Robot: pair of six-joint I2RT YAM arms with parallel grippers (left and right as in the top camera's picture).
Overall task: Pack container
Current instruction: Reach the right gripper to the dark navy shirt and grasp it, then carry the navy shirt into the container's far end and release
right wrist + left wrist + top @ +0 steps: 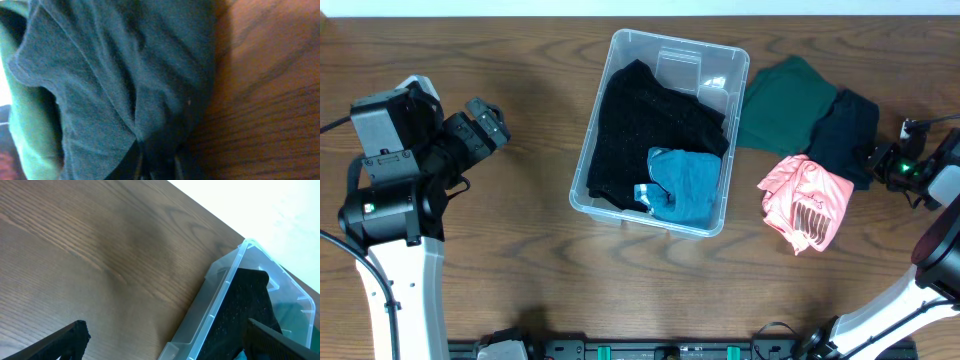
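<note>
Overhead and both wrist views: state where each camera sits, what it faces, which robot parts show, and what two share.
Overhead: above the table, facing down on the container; left arm and right arm show.
Left wrist: on the left arm, facing across the table to the container's corner; open jaws at bottom.
Right wrist: close over the dark blue garment; jaws barely visible.
Shared: overhead and left wrist show the black garment.

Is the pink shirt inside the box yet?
No, the pink shirt lies on the table, to the right of the container and outside it.
</note>
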